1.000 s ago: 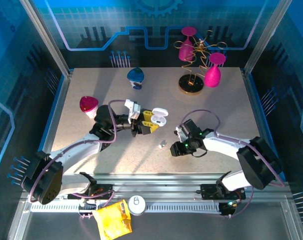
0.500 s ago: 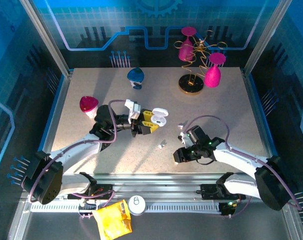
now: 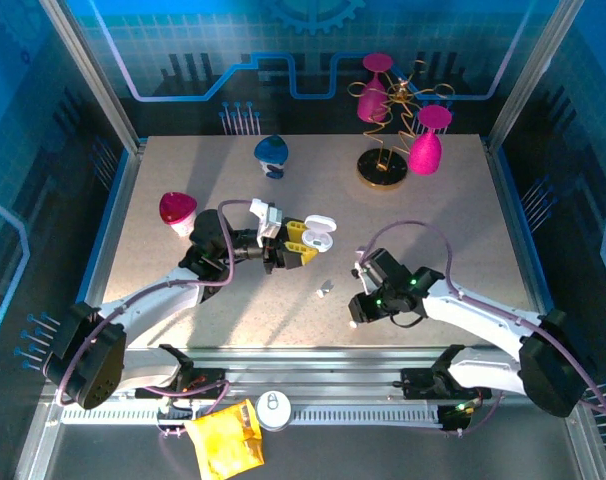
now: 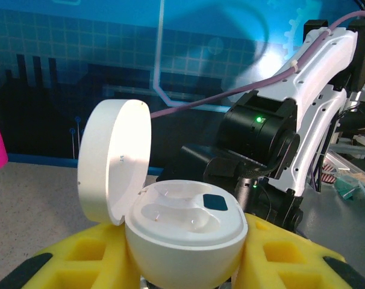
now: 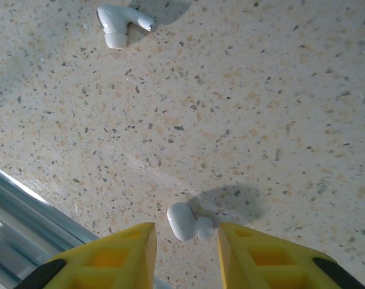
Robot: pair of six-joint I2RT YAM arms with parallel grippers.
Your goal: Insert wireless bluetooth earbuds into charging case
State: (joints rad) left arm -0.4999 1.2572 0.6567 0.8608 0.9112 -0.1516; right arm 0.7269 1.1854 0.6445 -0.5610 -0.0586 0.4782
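An earbud [image 5: 185, 221] is bracketed by the parted jaws of the right gripper [image 5: 185, 233] — stem crosswise; the charging case [image 4: 182, 241] is clamped by the left gripper [image 3: 301, 244].

So the charging case [image 4: 182, 241] sits clamped between the left gripper [image 3: 307, 244] fingers, around the middle of the table [image 3: 453, 200], with its lid standing up at its left in the left wrist view. One earbud [image 3: 326, 288] lies on the table just in front of it, apart from both grippers. The other earbud [image 5: 185, 221] lies between the spread fingers of the right gripper [image 5: 185, 233], nearer the front edge. The wire stand [image 3: 383, 165] is back right, well behind all that.
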